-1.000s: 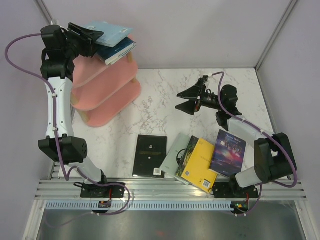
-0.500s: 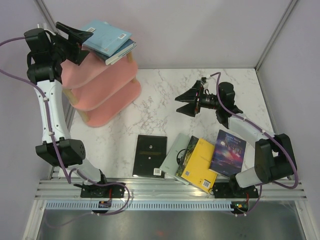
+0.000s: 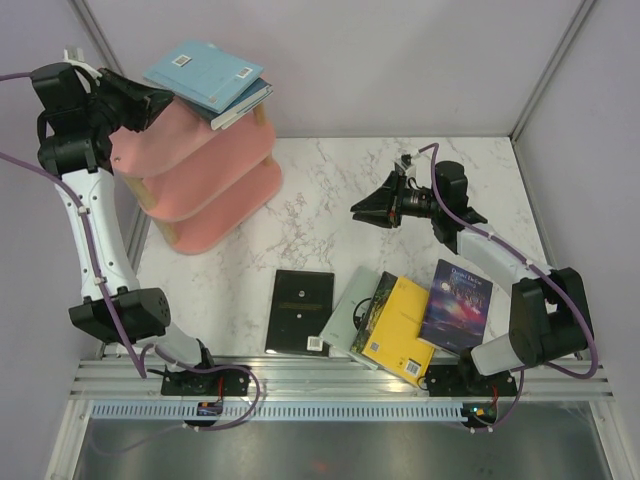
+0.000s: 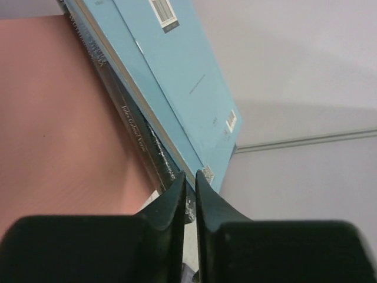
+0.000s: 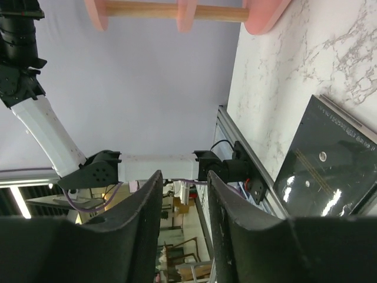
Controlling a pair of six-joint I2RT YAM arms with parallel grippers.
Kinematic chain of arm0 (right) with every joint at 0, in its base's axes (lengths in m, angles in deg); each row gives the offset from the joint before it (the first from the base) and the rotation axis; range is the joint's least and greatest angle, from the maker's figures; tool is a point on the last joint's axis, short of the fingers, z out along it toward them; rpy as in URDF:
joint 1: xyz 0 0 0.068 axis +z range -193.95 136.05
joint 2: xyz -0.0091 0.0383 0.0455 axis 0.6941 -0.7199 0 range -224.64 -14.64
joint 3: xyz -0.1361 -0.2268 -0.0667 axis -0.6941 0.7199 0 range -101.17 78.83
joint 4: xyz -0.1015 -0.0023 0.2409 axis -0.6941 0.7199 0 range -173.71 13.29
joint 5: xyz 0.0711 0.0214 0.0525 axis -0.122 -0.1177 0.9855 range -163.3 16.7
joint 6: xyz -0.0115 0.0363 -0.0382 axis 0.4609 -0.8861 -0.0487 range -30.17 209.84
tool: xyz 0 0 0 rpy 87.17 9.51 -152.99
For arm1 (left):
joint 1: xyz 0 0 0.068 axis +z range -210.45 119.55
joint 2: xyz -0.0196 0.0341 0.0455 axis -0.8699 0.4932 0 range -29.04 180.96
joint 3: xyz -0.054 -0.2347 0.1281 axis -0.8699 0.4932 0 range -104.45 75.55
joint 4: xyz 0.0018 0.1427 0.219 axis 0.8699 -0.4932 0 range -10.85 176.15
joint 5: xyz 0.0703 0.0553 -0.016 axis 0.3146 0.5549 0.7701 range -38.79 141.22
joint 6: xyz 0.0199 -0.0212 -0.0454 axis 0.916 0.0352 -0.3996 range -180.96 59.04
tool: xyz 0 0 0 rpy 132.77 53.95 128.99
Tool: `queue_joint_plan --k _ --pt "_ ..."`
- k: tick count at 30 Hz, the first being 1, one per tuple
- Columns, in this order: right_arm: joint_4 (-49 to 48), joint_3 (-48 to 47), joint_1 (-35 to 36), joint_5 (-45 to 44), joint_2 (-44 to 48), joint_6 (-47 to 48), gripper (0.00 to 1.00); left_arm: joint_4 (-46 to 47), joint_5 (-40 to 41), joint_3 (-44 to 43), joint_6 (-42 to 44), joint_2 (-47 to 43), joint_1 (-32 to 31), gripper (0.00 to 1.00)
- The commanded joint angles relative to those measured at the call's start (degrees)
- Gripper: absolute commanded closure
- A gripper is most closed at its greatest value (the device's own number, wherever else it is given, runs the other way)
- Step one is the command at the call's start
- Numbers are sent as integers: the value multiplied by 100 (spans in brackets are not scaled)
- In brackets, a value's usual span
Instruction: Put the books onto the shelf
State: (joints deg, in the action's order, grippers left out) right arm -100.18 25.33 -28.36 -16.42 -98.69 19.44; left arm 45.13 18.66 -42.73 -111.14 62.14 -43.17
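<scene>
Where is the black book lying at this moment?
In the top view, the black book lies flat on the table, left of the pale grey-green book.

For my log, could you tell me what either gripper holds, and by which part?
Nothing is held. The left gripper, jaws nearly together, is empty near the stacked books; the right gripper is empty above the table.

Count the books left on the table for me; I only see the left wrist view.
Observer: Five, I think: the black book, the grey-green book, a dark book mostly under the yellow book, and the purple galaxy book.
Operator: Is the right arm carrying one?
Observer: No. The right gripper hangs over the marble table with jaws apart and nothing between them.
</scene>
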Motion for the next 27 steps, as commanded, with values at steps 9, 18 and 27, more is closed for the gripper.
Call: queue_joint_plan --k 9,18,27 --pt "117 -231 -4 -2 -15 254 61 -82 -6 -64 262 383 -303 98" --pt "170 -442 -30 7 -208 280 60 -100 249 50 280 489 -585 98" --pt "179 -565 -39 33 -358 307 60 -100 469 165 280 428 -691 98"
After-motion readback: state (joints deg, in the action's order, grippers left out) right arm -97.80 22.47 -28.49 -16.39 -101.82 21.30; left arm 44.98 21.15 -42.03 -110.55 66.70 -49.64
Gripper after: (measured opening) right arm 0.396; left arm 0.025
